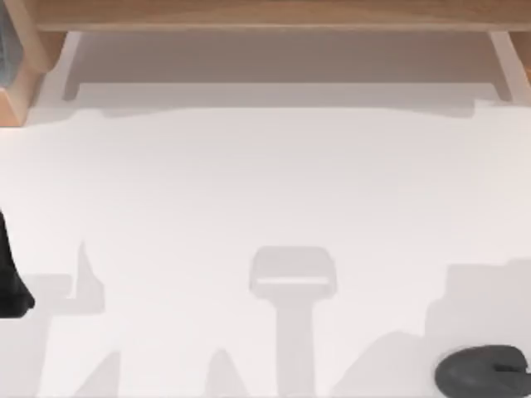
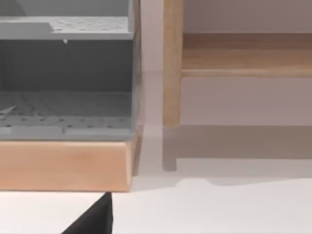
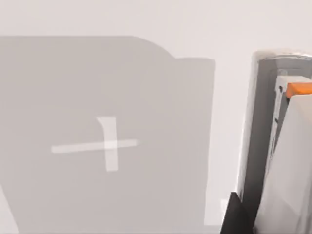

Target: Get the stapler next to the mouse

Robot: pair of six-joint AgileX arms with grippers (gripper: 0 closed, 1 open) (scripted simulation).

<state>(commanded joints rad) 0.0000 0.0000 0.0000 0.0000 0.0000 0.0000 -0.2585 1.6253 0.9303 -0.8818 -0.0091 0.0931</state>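
The mouse [image 1: 485, 371] lies on the white surface [image 1: 274, 182] at the near right corner of the top view, close to the edge. The stapler [image 3: 280, 146], a pale grey and white body with an orange piece at one end, stands very near to the right wrist camera, above or on the same surface. A dark part [image 3: 233, 214] sits just beside it, and I judge that it belongs to the right gripper. Whether this gripper is already clenched on the stapler or released, I cannot tell. The left arm [image 1: 8, 282] waits at the left edge of the surface, facing a grey organiser [image 2: 66, 73] on a wooden base [image 2: 63, 163] and the wooden shelf [image 2: 243, 53]; its gripper state I also cannot tell. The step in hand seems to be to bring the stapler to the mouse. To do it well, the right arm should hold the stapler across its narrow sides and keep it level. It should lower it on free surface just beside the mouse without pushing the mouse, which has little room before the edge.
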